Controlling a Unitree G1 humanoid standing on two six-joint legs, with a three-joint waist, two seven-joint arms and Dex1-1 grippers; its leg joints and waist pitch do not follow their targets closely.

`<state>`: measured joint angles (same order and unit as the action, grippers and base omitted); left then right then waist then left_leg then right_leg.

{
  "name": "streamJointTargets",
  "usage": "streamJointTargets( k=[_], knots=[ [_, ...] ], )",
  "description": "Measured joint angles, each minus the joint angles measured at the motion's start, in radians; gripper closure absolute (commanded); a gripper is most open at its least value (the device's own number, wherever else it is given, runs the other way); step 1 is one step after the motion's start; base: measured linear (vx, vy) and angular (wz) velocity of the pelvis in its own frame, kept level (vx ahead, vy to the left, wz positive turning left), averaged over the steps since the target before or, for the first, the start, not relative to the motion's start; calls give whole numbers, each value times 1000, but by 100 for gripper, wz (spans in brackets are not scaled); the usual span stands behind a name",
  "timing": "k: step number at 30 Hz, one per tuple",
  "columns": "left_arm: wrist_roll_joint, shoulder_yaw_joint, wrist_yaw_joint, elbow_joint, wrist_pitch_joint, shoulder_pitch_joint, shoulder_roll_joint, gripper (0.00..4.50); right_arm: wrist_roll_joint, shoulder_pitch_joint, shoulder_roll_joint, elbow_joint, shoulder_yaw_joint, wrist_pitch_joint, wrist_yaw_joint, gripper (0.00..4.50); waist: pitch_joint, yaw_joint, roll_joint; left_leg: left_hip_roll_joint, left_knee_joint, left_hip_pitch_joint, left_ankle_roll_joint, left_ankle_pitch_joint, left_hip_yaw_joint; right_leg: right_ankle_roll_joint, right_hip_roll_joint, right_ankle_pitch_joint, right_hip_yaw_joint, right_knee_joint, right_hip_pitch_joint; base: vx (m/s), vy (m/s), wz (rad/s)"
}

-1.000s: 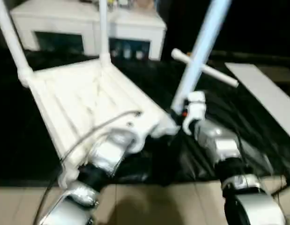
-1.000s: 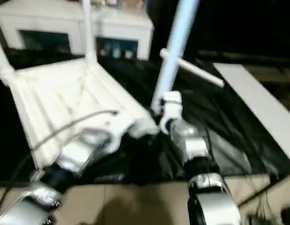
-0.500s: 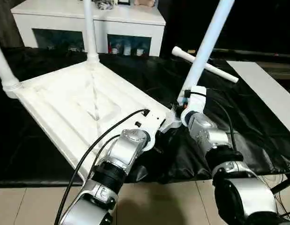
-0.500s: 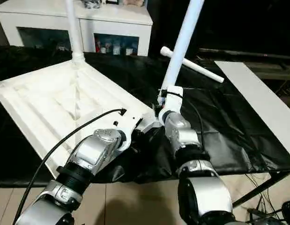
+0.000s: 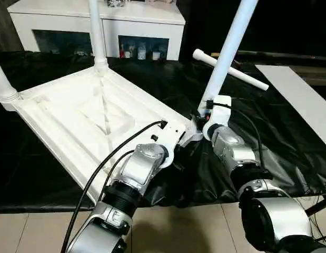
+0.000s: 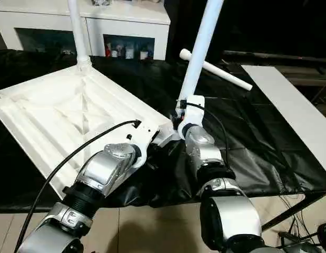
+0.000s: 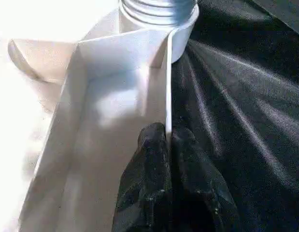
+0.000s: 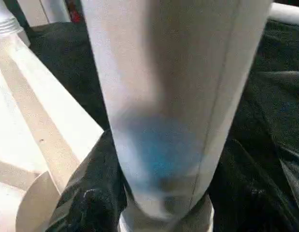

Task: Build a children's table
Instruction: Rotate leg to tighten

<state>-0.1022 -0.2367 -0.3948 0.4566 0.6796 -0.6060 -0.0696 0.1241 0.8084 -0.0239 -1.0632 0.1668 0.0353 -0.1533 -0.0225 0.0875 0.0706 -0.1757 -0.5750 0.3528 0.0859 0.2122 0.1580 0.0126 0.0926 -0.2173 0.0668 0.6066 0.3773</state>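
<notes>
The children's table top [image 5: 84,121] lies upside down on the black cloth, ribbed side up. Two white legs [image 5: 95,31] [image 5: 2,79] stand in its far corners. A third leg [image 5: 228,52] rises tilted from the near right corner socket, and my right gripper [image 5: 205,113] is shut on it just above its base; black fingers [image 8: 86,198] hug both of its sides. My left gripper [image 7: 167,133] is shut on the thin rim of the top beside that same corner. A fourth leg [image 6: 215,69] lies loose on the cloth behind.
A white cabinet [image 5: 99,21] with glass-fronted doors stands at the back. A long flat white board [image 5: 305,105] lies on the right of the black cloth [image 5: 268,137]. The work surface's front edge meets tiled floor [image 5: 26,232] just below my forearms.
The camera has tilted and steadied, so the whole picture has shifted. The tabletop has turned a little; the held leg and both grippers are still at its near right corner.
</notes>
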Motion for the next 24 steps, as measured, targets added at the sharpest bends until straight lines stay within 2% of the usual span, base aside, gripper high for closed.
streamJointTargets(
  k=[3, 4, 7, 10, 12, 14, 19, 24],
  knots=[
    [0, 1, -3, -11, 0, 0, 0, 450, -1, -4, -7, -2, 2, -10, -20, 164, -4, 2, -5, -2, 0, 5, -2, -8, 5, -4, 0, 3, -1, 2, 5, 0, 0, 0],
    [0, 1, -3, -13, 0, 0, 0, 450, -5, -4, -11, -2, 0, -13, -32, 140, -5, 2, -5, -3, 0, 5, -3, -8, 7, -4, 0, 3, -1, 2, 5, 0, 0, 0],
    [0, 4, -3, -20, 0, 0, 1, 450, -10, -5, -12, 2, -2, -23, -59, 131, -10, 1, -7, -5, 0, 5, -3, -8, 11, -4, 0, 3, -2, 2, 6, 0, 0, 0],
    [0, 3, -6, -29, 0, 0, 6, 450, -10, -14, -16, 22, -5, -24, -86, 92, -15, 1, -7, -6, 1, 5, -3, -8, 12, -4, 0, 3, -2, 2, 7, 0, 0, 0],
    [0, 3, -14, -34, 0, 0, 11, 450, -10, -24, -21, 40, -13, -27, -116, 88, -16, 1, -8, -6, 1, 5, -3, -8, 13, -4, 0, 3, -1, 2, 8, 0, 0, 0],
    [0, 2, -26, -41, 0, 0, 22, 450, -10, -43, -27, 70, -19, -27, -155, 55, -17, 1, -8, -7, 3, 6, -3, -8, 13, -4, 0, 3, -1, 2, 8, 0, 0, 0],
    [0, 2, -37, -48, 0, 0, 29, 450, -9, -58, -28, 95, -20, -28, -186, 10, -17, 1, -8, -9, 5, 6, -7, -16, 17, -5, 0, 2, -1, 2, 10, 0, 0, 0],
    [2, -5, -78, -67, -1, -1, 61, 450, -10, -111, -47, 180, -49, -27, -244, 3, -19, 3, -10, -11, 5, 11, -12, -20, 21, -5, 0, 2, -1, 3, 14, 0, 0, 0]
  ],
)
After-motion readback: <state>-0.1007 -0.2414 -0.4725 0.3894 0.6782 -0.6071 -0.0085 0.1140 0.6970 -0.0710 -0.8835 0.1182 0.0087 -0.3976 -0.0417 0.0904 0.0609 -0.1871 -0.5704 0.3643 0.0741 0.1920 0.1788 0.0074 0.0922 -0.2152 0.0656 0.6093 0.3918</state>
